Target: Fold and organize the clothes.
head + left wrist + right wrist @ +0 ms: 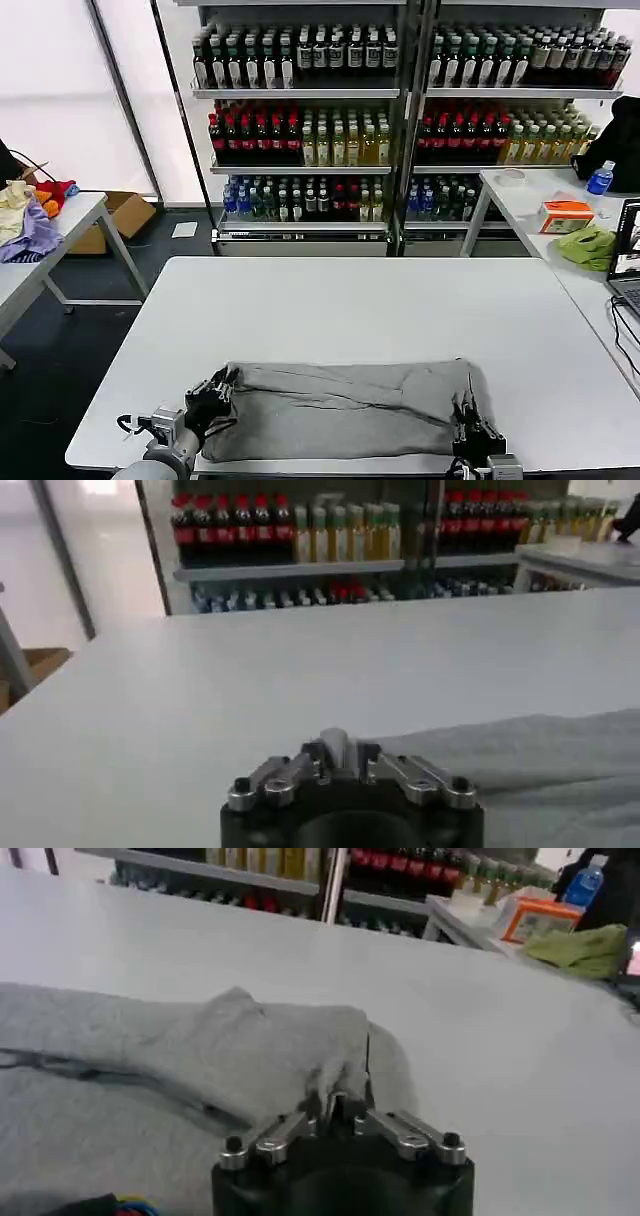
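**Head view: both grippers at the near edge of the grey shirt**

In the head view I see one light grey shirt point(340, 410) lying flat on the white table point(350, 300), close to the near edge, folded into a wide band. My left gripper point(212, 395) is at the left end of this band, and my right gripper point(470, 425) is at the right end, near the front corner.

In the right wrist view the right gripper point(338, 1110) has its jaws open at a raised fold of the shirt point(200, 1058); the cloth stands up in a small peak just in front of the jaws, and the rest of it spreads away to one side. Some multicolour wires show just beside the gripper body.

In the left wrist view the left gripper point(335, 750) has its jaws open, right at the edge of the shirt point(540, 765). I cannot tell if cloth is between them. Ahead of these jaws the table point(300, 670) is bare.
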